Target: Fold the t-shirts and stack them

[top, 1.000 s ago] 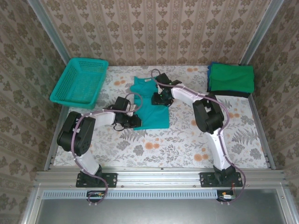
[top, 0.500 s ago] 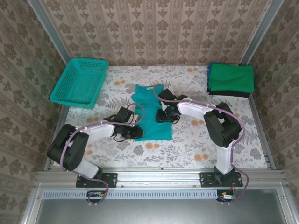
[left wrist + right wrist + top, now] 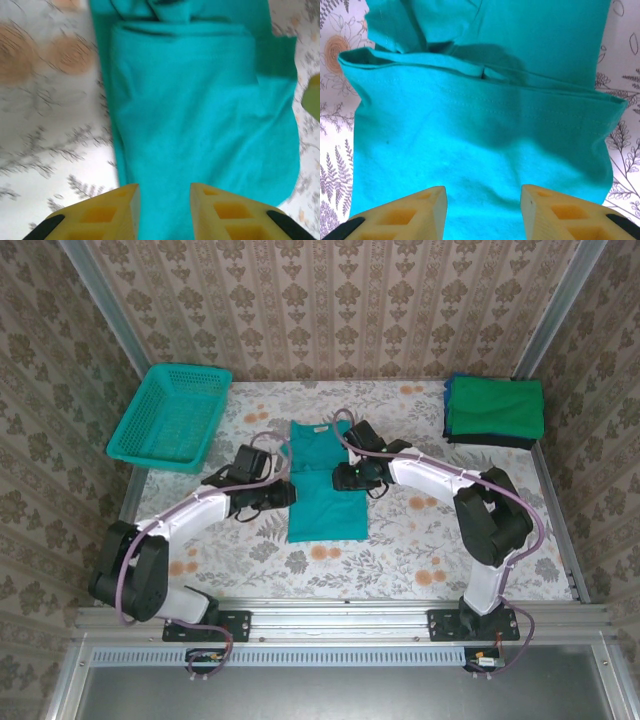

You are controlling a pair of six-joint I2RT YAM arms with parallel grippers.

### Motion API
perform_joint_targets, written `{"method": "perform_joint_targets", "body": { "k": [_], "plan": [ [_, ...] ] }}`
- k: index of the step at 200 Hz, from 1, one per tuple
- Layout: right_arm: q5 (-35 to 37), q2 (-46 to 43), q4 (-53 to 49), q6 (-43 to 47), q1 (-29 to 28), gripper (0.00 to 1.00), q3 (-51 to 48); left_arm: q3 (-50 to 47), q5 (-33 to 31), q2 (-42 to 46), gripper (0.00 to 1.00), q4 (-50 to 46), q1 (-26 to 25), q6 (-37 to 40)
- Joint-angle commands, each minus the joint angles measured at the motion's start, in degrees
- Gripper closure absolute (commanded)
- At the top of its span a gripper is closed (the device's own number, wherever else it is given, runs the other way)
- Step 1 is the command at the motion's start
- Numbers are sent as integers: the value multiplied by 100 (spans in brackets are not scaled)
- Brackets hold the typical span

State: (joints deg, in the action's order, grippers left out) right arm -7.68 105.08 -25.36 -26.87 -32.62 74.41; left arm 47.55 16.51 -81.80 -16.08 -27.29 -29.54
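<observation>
A teal t-shirt (image 3: 327, 502) lies flat mid-table as a long narrow rectangle, its sides folded in and its neck toward the far wall. My left gripper (image 3: 287, 493) sits at its left edge, my right gripper (image 3: 347, 477) at its right edge. In the left wrist view the gripper (image 3: 164, 189) is open, its yellow fingers apart over the teal cloth (image 3: 200, 110). The right wrist view shows that gripper (image 3: 483, 191) open too, above the t-shirt's folded layers (image 3: 480, 130). A stack of folded t-shirts (image 3: 494, 408), green on top, rests at the back right corner.
A teal mesh basket (image 3: 170, 416) stands at the back left, tilted against the wall. The flowered tablecloth (image 3: 420, 550) lies bare in front of the shirt and to its right. Patterned walls close in the back and both sides.
The shirt has been drawn toward the near edge and laid out straight. My left gripper let go, opened and rose above the left edge. The right gripper moved slightly.
</observation>
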Motion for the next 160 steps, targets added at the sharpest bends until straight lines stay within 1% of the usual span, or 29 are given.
{"method": "perform_joint_targets", "body": {
  "k": [1,15,18,30,53,74,109,138,160],
  "plan": [
    [164,322,212,-73,-28,55,203,335,-181,-348,69,-43,88,224],
    [249,490,173,-82,-92,55,324,306,-89,-507,70,45,92,238],
    [295,521,160,-78,-119,55,340,279,-87,-529,70,63,229,234],
    [490,636,58,-66,-185,56,378,98,-70,-558,70,158,259,182],
    [686,774,-121,-106,-301,57,318,-362,-47,-356,70,440,279,-3],
    [906,694,-255,-100,-455,58,122,-667,-108,-68,70,439,270,-61],
    [1022,359,-330,-184,-657,58,-406,-1000,-227,451,69,233,270,-70],
    [1201,-173,-325,-296,-797,58,-929,-1103,-179,779,68,74,267,-23],
    [1195,-573,-278,-396,-794,57,-1094,-1072,-122,914,68,-174,233,80]
  ]
}}
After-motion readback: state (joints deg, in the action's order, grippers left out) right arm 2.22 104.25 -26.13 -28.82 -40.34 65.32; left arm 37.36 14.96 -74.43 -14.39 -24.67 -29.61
